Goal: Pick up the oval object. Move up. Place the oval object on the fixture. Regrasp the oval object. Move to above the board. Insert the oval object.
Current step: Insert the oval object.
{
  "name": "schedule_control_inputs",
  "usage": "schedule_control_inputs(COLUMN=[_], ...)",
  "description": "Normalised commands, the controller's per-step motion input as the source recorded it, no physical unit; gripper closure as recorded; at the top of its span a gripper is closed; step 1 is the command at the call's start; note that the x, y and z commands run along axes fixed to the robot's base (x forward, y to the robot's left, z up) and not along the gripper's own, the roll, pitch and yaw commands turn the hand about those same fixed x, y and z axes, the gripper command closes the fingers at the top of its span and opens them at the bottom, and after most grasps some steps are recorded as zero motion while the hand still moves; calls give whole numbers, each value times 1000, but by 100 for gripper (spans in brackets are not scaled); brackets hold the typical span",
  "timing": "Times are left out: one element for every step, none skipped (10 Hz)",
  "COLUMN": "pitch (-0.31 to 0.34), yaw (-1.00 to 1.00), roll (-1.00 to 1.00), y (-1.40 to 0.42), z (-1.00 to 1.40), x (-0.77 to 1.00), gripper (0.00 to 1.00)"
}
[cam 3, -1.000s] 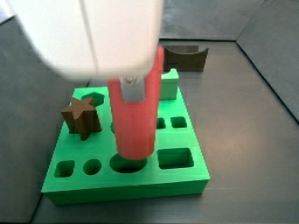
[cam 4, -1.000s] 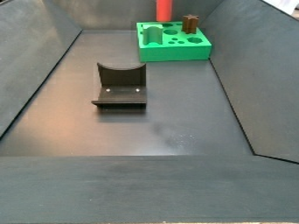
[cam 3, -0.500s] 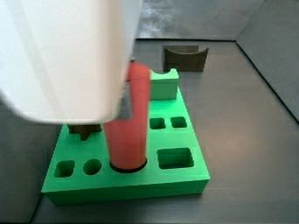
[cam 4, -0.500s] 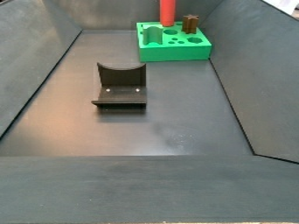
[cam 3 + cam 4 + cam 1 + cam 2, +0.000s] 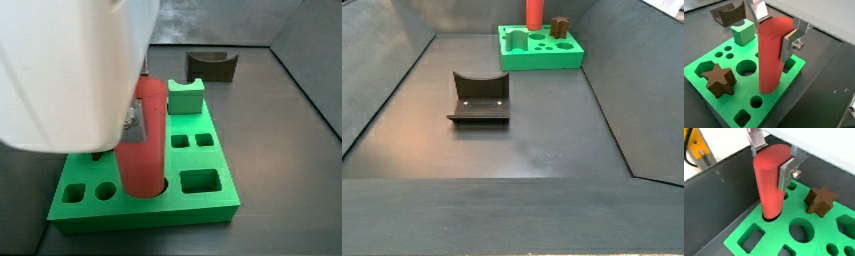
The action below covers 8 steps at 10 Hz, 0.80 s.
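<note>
One red rod [image 5: 143, 140] now hangs lower over the green board [image 5: 201, 205] than it did a second ago: in the side view its top has dropped and the big white arm body has come down with it, hiding more of the scene. Its foot is just above the oval hole at the board's near edge, at about 6 o'clock from the light green notched block [image 5: 185, 96]. In both wrist views the claw [image 5: 769, 35] grips the rod's upper end, silver plates pressed flat on either side of it, with no gap showing. The rod looks upright, and its lower end still shows above the hole [image 5: 769, 217] in a wrist view.

I judge the insertion has not begun, since the rod is still above the board. The brown star peg [image 5: 821, 201] stands in its own hole at about 3 o'clock of the rod in that wrist view, clear of it. Far off, at roughly 7 o'clock from the board in the side view, the dark fixture [image 5: 478, 98] on the floor is bare.
</note>
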Motion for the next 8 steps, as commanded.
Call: schedule_control_inputs(pitch=[-14, -34, -56, -79, -34, -44, -20, 0], yaw=[240, 277, 240, 177, 151, 186, 94, 0], roll=[0, 0, 19, 126, 167, 140, 10, 0], y=[74, 23, 0, -63, -71, -100, 0, 0], z=[-257, -317, -534, -1000, -1000, -1000, -349, 0], x=[131, 9, 0, 0, -91, -66, -71, 0], gripper=[100, 100, 100, 100, 100, 100, 100, 100])
